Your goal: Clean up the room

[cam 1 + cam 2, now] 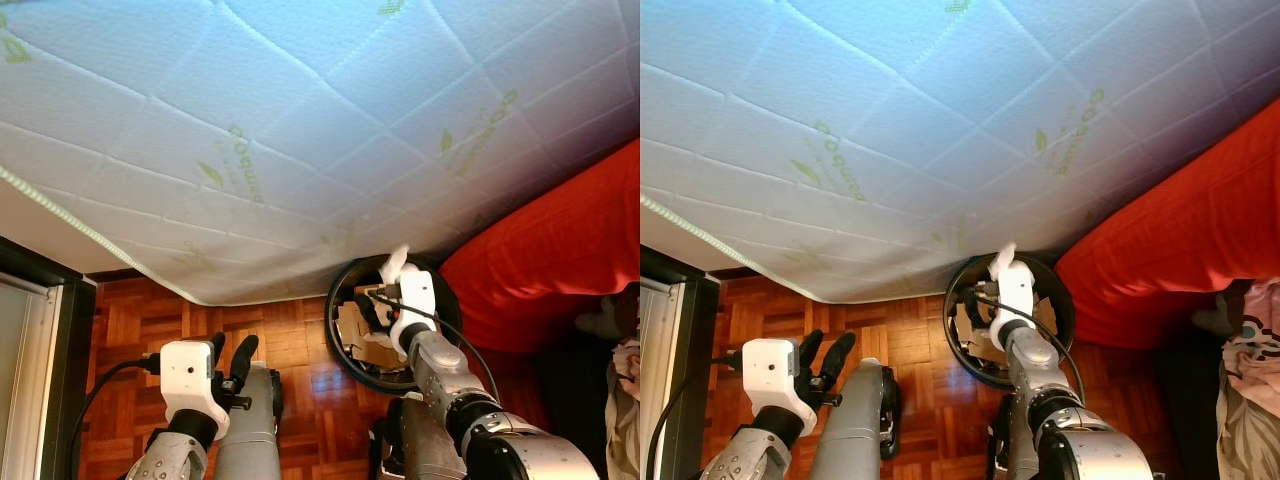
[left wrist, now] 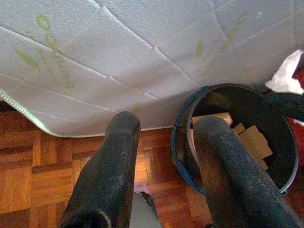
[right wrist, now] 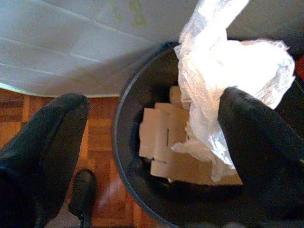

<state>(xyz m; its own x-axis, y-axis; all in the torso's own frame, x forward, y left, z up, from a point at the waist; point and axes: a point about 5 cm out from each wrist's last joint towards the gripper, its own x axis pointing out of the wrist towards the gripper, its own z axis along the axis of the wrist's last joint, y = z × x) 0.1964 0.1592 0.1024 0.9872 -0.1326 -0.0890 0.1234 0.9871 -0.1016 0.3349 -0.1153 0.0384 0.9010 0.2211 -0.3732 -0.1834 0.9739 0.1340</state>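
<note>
My right gripper (image 3: pixel 152 137) hangs over the black bin (image 3: pixel 124 156), fingers spread wide, a crumpled white plastic bag (image 3: pixel 223 71) clinging against one finger above cardboard scraps (image 3: pixel 164 142). My left gripper (image 2: pixel 166 166) idles open above the parquet floor (image 2: pixel 28 175), beside the mattress (image 1: pixel 300 120).

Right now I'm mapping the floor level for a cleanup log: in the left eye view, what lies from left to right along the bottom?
Dark door frame → left gripper over the wooden parquet floor → round black bin of cardboard scraps → right gripper with crumpled white plastic → red blanket.
</note>
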